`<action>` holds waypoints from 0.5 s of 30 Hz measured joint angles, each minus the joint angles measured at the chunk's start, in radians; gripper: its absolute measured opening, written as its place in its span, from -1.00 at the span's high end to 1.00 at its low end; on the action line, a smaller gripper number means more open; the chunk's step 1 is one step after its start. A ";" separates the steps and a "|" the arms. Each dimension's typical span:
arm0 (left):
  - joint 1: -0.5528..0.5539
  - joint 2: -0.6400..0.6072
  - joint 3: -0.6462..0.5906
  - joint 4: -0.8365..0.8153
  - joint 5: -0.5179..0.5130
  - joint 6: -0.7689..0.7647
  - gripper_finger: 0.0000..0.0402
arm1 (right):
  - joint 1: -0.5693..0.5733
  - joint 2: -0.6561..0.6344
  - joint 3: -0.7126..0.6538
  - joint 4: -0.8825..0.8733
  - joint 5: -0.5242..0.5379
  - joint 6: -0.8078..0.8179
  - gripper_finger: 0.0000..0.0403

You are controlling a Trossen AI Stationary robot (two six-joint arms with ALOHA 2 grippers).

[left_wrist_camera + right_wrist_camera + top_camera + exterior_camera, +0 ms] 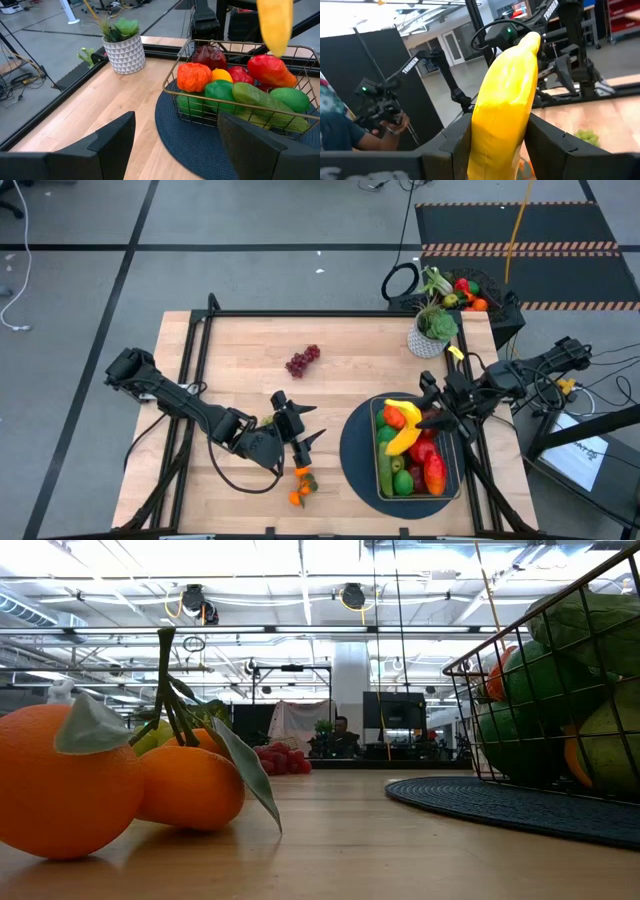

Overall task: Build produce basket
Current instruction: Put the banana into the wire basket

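Observation:
The wire basket stands on a dark round mat at the table's right and holds red, green and orange produce. My right gripper hovers over the basket, shut on a yellow banana. My left gripper is open in mid-table, above the wood, pointing toward the basket, with nothing between its fingers. Two oranges with leaves lie near the front edge. Purple grapes lie farther back. My right gripper pinches the banana's two sides between its two fingers. The fingers come about level from the table's right side. The banana reaches well past the fingertips. It is lifted clear, above the produce in the basket.
A potted green plant in a white pot stands at the back right of the table. A black bin with more produce sits behind it, off the table. Bare wood lies between the oranges and the mat.

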 joint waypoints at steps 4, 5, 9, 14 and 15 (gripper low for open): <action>0.000 0.000 0.000 0.002 0.000 -0.002 -0.40 | 0.000 0.001 0.000 -0.005 0.000 0.087 0.23; 0.000 0.000 0.000 0.002 0.000 -0.002 -0.40 | 0.000 0.001 0.000 -0.011 0.000 0.115 0.23; 0.000 0.000 0.000 0.002 0.000 -0.002 -0.40 | 0.000 0.002 0.000 -0.035 0.000 0.214 0.23; 0.000 0.000 0.000 0.003 0.000 0.005 -0.40 | 0.000 0.003 0.000 -0.079 -0.001 0.284 0.23; 0.000 0.000 0.000 0.002 0.000 0.005 -0.40 | 0.000 0.003 0.000 -0.085 -0.001 0.294 0.23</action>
